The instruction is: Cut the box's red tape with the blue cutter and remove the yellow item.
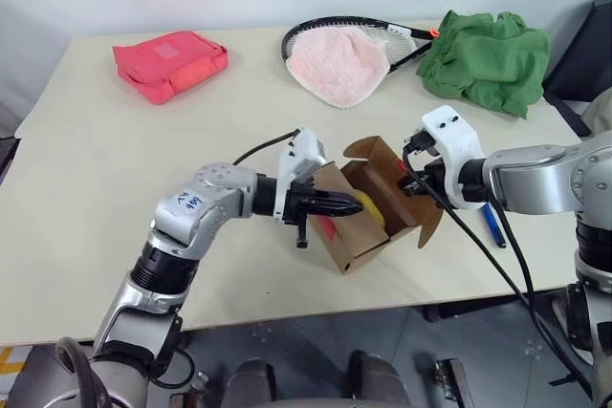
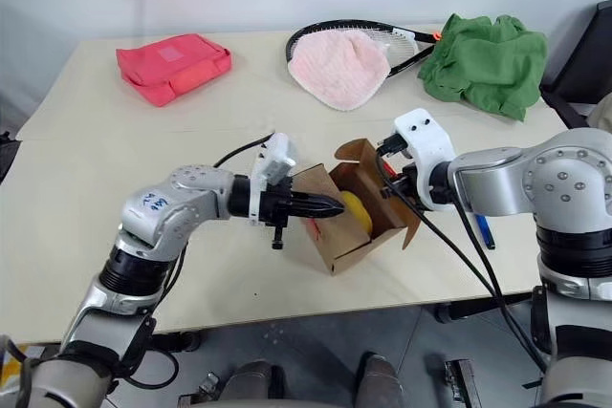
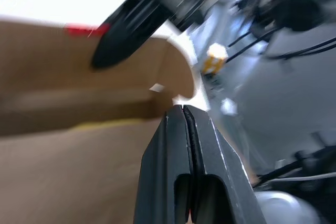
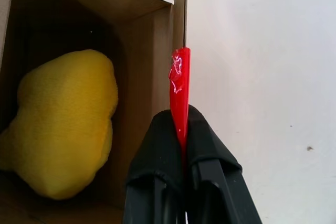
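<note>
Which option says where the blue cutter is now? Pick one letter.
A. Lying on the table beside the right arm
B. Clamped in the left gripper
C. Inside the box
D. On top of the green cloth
A: the blue cutter lies flat on the table just past the right forearm, free of both grippers.

The brown cardboard box (image 1: 368, 212) sits open near the table's front edge, flaps spread, with the soft yellow lump (image 4: 60, 124) inside. A strip of red tape (image 4: 179, 95) stands along one flap edge. The blue cutter (image 1: 492, 224) lies on the table just right of the box
</note>
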Tool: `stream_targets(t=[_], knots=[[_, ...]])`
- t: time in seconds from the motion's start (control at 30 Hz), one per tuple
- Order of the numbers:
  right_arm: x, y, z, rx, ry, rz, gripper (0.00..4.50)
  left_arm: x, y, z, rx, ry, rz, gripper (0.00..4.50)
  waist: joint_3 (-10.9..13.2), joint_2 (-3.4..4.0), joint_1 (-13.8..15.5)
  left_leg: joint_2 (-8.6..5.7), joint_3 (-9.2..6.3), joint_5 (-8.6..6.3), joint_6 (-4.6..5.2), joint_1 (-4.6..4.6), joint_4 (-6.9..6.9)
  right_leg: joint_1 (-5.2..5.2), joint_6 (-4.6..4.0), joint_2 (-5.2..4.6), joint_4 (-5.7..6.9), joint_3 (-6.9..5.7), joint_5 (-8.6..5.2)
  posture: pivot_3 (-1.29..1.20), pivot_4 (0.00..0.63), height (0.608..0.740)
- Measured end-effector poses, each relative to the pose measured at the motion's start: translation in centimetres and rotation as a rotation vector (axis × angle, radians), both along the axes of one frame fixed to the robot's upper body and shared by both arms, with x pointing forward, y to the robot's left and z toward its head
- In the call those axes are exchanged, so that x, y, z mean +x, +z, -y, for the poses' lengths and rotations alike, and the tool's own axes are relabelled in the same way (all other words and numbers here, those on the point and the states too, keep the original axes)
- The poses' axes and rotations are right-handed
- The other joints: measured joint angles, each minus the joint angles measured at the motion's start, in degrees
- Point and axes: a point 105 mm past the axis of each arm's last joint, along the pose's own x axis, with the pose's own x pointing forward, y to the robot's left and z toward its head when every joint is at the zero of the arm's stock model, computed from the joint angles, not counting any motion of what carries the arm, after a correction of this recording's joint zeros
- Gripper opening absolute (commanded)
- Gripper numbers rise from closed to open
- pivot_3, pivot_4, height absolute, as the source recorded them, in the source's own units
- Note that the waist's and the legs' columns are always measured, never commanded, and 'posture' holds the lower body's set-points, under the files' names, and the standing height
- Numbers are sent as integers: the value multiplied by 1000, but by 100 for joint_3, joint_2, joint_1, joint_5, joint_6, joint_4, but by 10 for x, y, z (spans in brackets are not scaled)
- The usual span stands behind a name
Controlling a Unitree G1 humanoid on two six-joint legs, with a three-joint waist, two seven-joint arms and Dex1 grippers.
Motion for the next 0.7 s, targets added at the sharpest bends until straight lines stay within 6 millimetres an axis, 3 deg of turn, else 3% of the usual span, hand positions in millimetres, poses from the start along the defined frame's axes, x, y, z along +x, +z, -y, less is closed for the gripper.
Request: stream_targets(t=[0.37, 0.5, 0.6, 0.7], knots=[[0, 5, 14, -13, -28, 5, 11, 2, -4, -11, 43, 30, 32, 0, 0, 0, 25, 0, 0, 0, 0, 1, 9, 1, 0, 0, 4, 3, 0, 0, 150, 740], [-3, 11, 27, -33, -48, 5, 11, -4, -10, -38, 86, 41, -13, 0, 0, 2, 20, 0, 0, 0, 0, 2, 5, 1, 0, 0, 4, 4, 0, 0, 150, 740], [-4, 22, 31, -43, -54, 35, 11, -6, -27, -55, 139, 74, -93, 0, 1, 5, 29, 0, 0, -1, 1, 1, 8, 1, 0, 0, 2, 5, 0, 0, 150, 740], [-6, 25, 28, -38, -37, 40, 11, -9, -37, -57, 161, 75, -128, 0, 4, 0, 35, 0, 0, -1, 1, -1, 8, 1, 0, 0, 2, 4, 0, 0, 150, 740]])
